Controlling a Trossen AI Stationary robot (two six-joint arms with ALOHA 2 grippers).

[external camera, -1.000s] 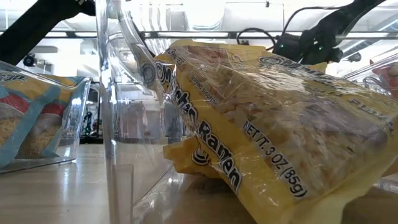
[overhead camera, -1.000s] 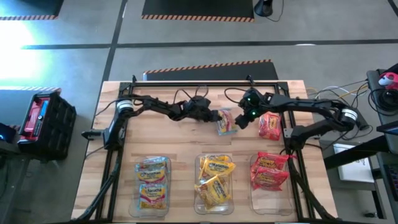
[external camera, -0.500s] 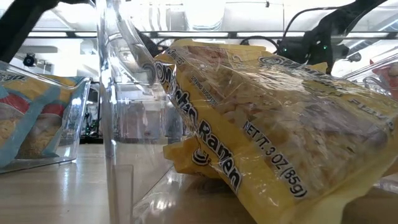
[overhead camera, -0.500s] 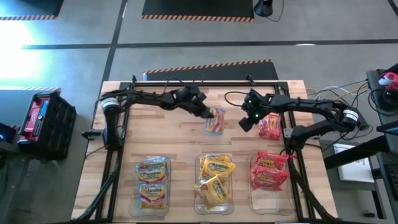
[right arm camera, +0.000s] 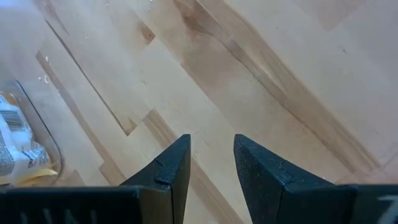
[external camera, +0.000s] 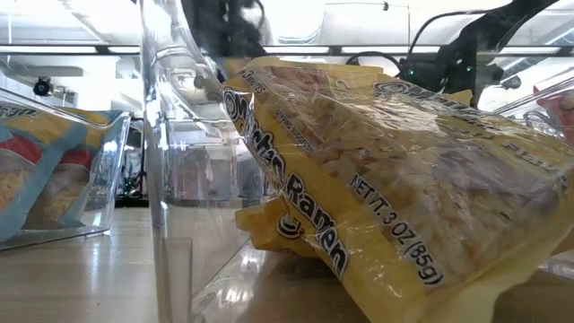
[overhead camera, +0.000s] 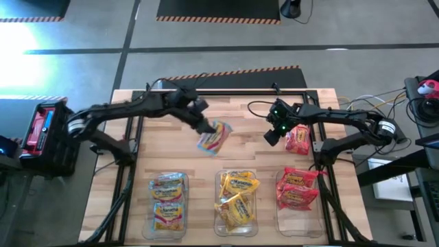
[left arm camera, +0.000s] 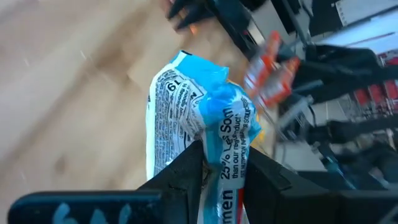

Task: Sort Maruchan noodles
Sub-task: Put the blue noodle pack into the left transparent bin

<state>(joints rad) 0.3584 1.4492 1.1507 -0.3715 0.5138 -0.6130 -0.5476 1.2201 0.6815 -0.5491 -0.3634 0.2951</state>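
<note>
In the high view my left gripper (overhead camera: 204,127) is shut on a pale blue multicoloured noodle packet (overhead camera: 215,137) above the middle of the table. In the left wrist view the same packet (left arm camera: 199,118) stands up between the fingers of my left gripper (left arm camera: 222,174). My right gripper (overhead camera: 274,132) is open over bare wood, just left of a red packet (overhead camera: 297,139) that lies flat on the table. My right gripper (right arm camera: 211,158) holds nothing in its own wrist view. My left gripper pinches the blue packet between its two fingers (left arm camera: 186,171) at one crinkled end (left arm camera: 222,158). The rest of the packet juts out beyond the fingertips. It looks lifted clear of the table.
Three clear bins stand along the near edge: blue packets in the left bin (overhead camera: 168,204), yellow ones in the middle bin (overhead camera: 237,200), red ones in the right bin (overhead camera: 297,189). The yellow packets (external camera: 377,188) fill the low view. Bare wood lies around the held packet.
My left gripper has carried the blue packet from beside the right gripper toward the table's left and a little toward the near edge, and the arm has swung out to the left. The right gripper has stayed near the red packet.
</note>
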